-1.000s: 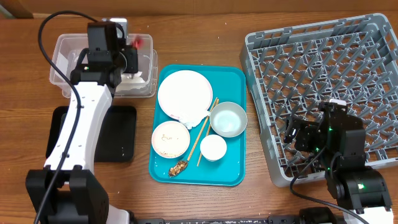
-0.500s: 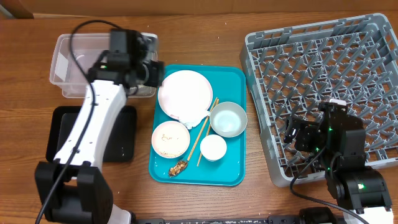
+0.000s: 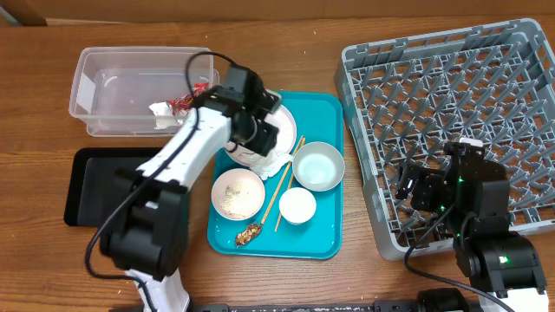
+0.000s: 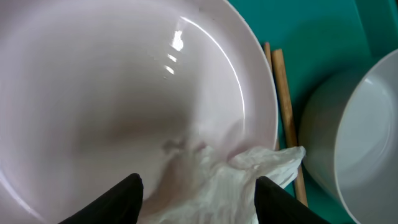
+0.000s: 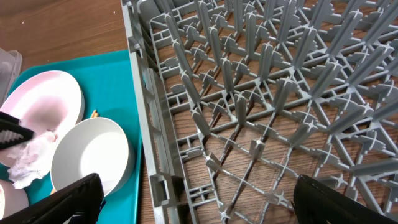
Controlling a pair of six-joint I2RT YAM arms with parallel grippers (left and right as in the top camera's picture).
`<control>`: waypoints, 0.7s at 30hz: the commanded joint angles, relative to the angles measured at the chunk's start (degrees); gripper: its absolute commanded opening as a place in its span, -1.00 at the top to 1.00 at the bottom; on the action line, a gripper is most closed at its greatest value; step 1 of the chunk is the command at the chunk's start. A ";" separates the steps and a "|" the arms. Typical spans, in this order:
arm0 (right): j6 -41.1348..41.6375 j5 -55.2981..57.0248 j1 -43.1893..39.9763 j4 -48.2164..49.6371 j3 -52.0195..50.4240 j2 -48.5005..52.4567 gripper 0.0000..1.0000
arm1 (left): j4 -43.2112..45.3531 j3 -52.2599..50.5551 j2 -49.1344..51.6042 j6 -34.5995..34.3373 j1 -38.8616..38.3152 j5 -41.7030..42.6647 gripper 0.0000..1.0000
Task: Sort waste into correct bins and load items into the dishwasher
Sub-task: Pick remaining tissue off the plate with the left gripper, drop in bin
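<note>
My left gripper (image 3: pixel 263 139) is open and low over the white plate (image 3: pixel 286 120) on the teal tray. In the left wrist view its fingers (image 4: pixel 121 198) stand on either side of the crumpled white napkin (image 4: pixel 239 180), which lies on the plate's (image 4: pixel 112 81) rim beside the chopsticks (image 4: pixel 281 93). The red-and-white wrapper (image 3: pixel 182 102) lies in the clear tub (image 3: pixel 113 74). The black tray (image 3: pixel 95 186) sits in front of the tub. A brown food scrap (image 3: pixel 250 234) lies on the teal tray. My right gripper (image 5: pixel 208 205) is open and empty over the grey dish rack's (image 5: pixel 267 81) near edge.
The teal tray (image 3: pixel 325 108) also holds a pink bowl with crumbs (image 3: pixel 238 192), a pale bowl (image 3: pixel 318 165), a white cup (image 3: pixel 297 205) and the chopsticks (image 3: pixel 284 184). The dish rack (image 3: pixel 451 95) fills the right side; the right arm's base stands in front of it.
My left arm has swung right from over the clear tub to the plate. The red-and-white wrapper now lies in the tub. The right arm has not moved.
</note>
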 commanded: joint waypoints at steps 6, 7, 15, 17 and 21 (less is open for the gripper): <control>0.07 -0.26 -0.15 0.24 1.53 -0.26 -1.00 | -2.97 -0.61 4.35 2.12 -1.31 -4.52 0.43; 0.07 -0.26 -0.15 0.24 1.53 -0.26 -1.00 | -3.15 -0.59 4.35 2.12 -1.31 -5.44 0.55; 0.07 -0.26 -0.15 0.17 1.53 -0.26 -0.99 | -6.25 3.98 2.19 1.86 -0.90 -11.82 0.92; 0.07 -0.26 -0.15 0.17 1.53 -0.26 -1.00 | -7.13 6.05 0.90 1.84 -0.44 -13.05 0.92; 0.07 -0.26 -0.15 0.13 1.53 -0.26 -1.00 | -8.41 10.45 -2.10 0.07 1.42 -16.06 0.92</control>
